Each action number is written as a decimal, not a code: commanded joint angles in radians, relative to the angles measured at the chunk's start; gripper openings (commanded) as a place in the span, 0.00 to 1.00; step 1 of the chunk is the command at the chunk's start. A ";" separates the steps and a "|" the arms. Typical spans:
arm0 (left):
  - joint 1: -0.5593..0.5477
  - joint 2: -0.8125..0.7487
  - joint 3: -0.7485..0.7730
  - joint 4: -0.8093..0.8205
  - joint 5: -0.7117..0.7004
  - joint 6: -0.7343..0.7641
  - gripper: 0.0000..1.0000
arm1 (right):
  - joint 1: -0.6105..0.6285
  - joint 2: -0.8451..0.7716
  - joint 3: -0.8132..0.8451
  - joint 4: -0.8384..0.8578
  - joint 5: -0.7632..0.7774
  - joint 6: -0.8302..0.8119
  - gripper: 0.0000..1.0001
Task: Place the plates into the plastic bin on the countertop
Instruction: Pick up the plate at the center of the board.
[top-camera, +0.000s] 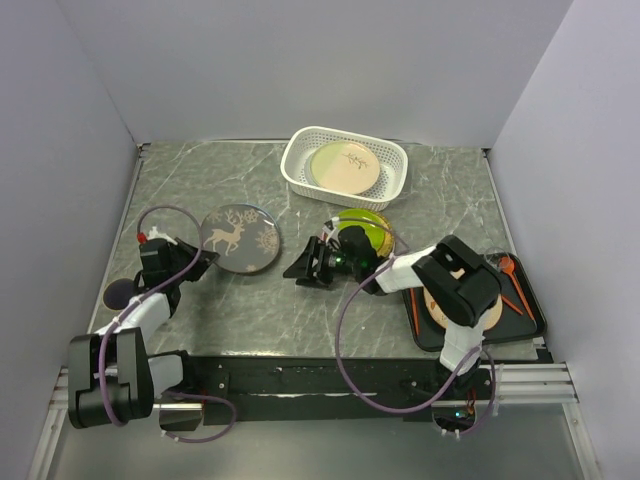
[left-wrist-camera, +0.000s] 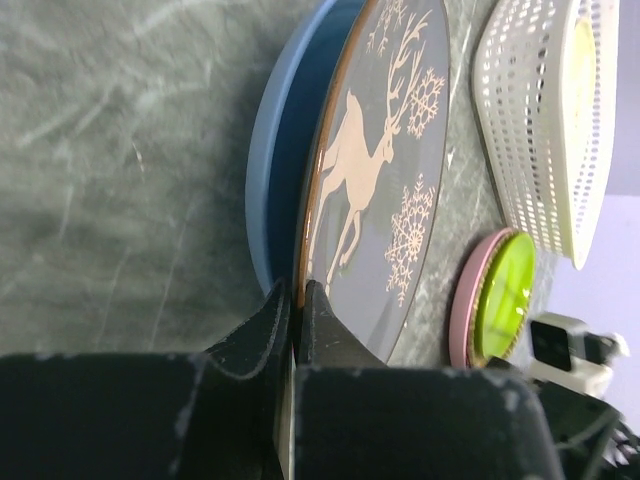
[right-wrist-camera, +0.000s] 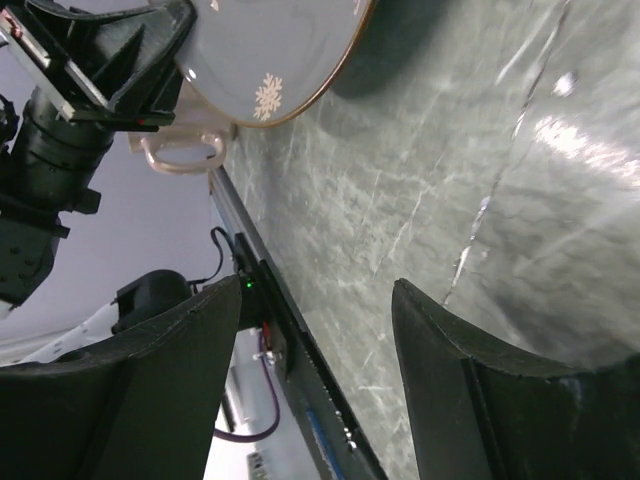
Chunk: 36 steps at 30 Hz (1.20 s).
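The brown deer plate (top-camera: 240, 238) (left-wrist-camera: 385, 170) is tilted up off a blue plate (left-wrist-camera: 275, 170) at the left of the countertop (top-camera: 290, 310). My left gripper (top-camera: 205, 258) (left-wrist-camera: 297, 290) is shut on the deer plate's near rim. The white plastic bin (top-camera: 300, 150) (left-wrist-camera: 530, 120) stands at the back and holds a cream sprig plate (top-camera: 345, 167). In front of the bin, a lime green plate (top-camera: 362, 232) (left-wrist-camera: 505, 295) rests on a pink plate (left-wrist-camera: 465, 300). My right gripper (top-camera: 305, 268) (right-wrist-camera: 315, 330) hangs open just left of that stack, with only bare countertop (right-wrist-camera: 450, 150) between its fingers.
A flat black tray (top-camera: 525, 320) at the right front holds a tan plate (top-camera: 470, 305) and orange utensils (top-camera: 510, 270). The right arm lies across the countertop between tray and green plate. Grey walls close off the back and both sides.
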 joint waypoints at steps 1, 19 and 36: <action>0.001 -0.062 -0.015 0.001 0.068 0.009 0.01 | 0.039 0.046 0.025 0.154 -0.003 0.071 0.69; 0.007 -0.185 -0.020 -0.051 0.114 -0.004 0.01 | 0.053 0.100 0.020 0.215 0.024 0.122 0.69; 0.007 -0.324 -0.009 -0.149 0.142 0.019 0.01 | 0.056 0.126 0.017 0.269 0.038 0.163 0.68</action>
